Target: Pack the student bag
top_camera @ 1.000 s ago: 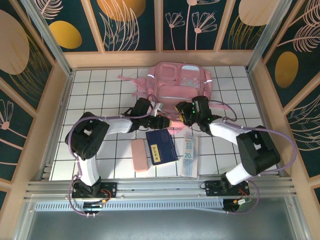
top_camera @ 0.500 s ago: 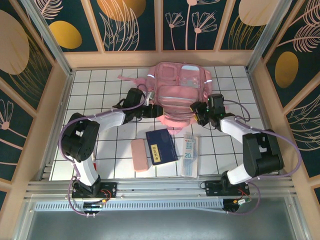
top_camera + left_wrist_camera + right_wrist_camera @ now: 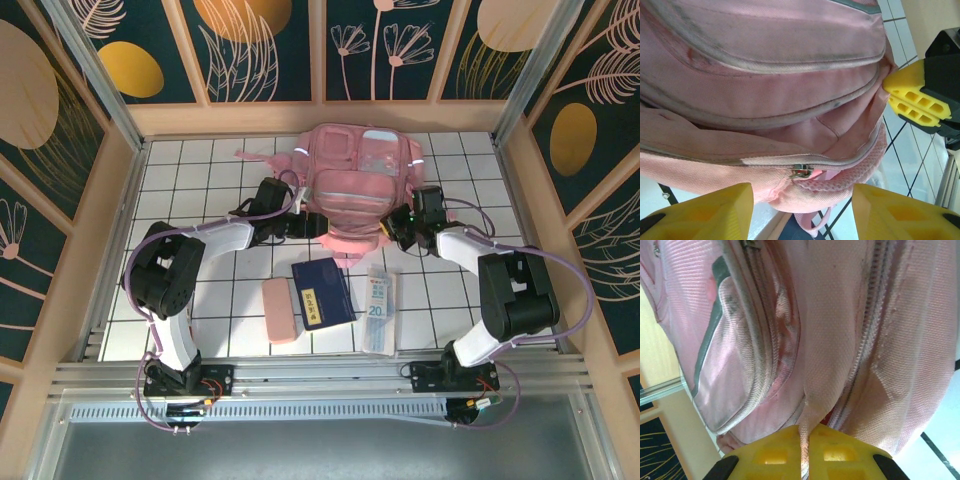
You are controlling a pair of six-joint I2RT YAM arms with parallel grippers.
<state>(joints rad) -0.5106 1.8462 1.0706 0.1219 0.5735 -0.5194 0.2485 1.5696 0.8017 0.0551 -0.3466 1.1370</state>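
Observation:
The student bag (image 3: 355, 180), a big soft pink backpack, lies at the back middle of the tiled table with its opening toward the arms. My left gripper (image 3: 303, 224) is at the bag's left side. In the left wrist view it (image 3: 802, 215) stands open, its yellow fingers (image 3: 700, 212) either side of the bag's lower edge, just below the zipper slider (image 3: 801, 172). My right gripper (image 3: 392, 228) is at the bag's right side. In the right wrist view it (image 3: 806, 452) is shut on a fold of the bag's fabric (image 3: 812, 405) beside a zipper.
In front of the bag lie a dark blue book (image 3: 322, 292), a small pink pencil case (image 3: 280, 310) and a clear packet of stationery (image 3: 379, 308). Wooden walls (image 3: 110, 230) close in the table on three sides.
Both grippers moved from the bag's front middle out to its sides. The right gripper then closed on a fold of the bag. The left gripper opened wider.

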